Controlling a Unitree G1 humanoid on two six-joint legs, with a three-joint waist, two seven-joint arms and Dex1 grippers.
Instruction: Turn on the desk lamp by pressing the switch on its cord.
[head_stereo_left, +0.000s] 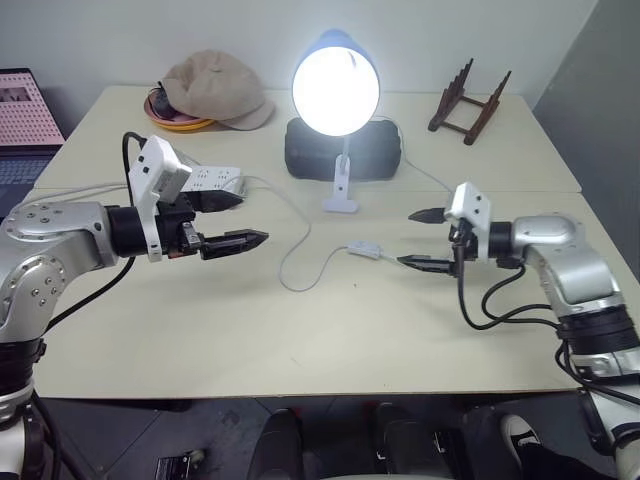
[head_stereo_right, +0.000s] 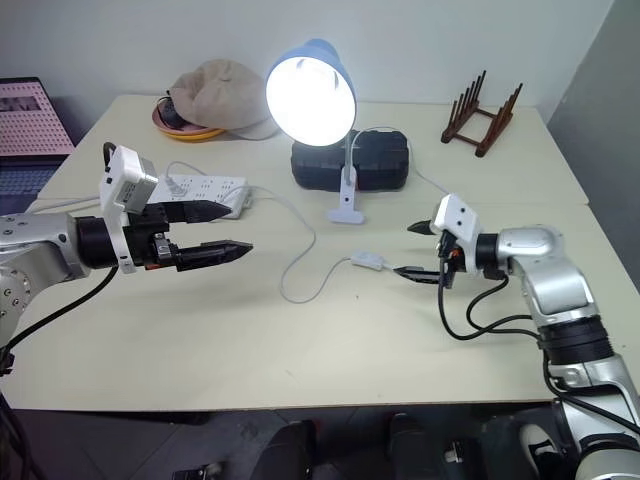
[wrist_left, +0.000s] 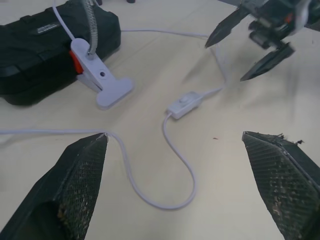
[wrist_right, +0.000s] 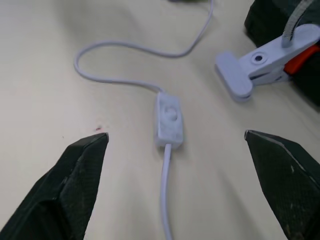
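We see desk lamp (head_stereo_left: 336, 85) lit, round light-blue shade facing us, thin stem down to white clip base (head_stereo_left: 340, 203) beside black textured case (head_stereo_left: 372, 150). Switch (head_stereo_left: 364, 250): small white oblong, smooth plastic, flat on beige tabletop (head_stereo_left: 300, 330), long axis running left-right between both end effectors, slightly slanted. Thin white cord (head_stereo_left: 295, 270) loops from its left end. Right end effector (head_stereo_left: 425, 240) released, black tapered fingers spread, just right of switch, not touching. Left end effector (head_stereo_left: 240, 220) released, well left of switch. White power strip (head_stereo_right: 205, 186) behind it.

Silver arms, blk fingers (head_stereo_left: 245, 240), blk cables (head_stereo_left: 480, 305)
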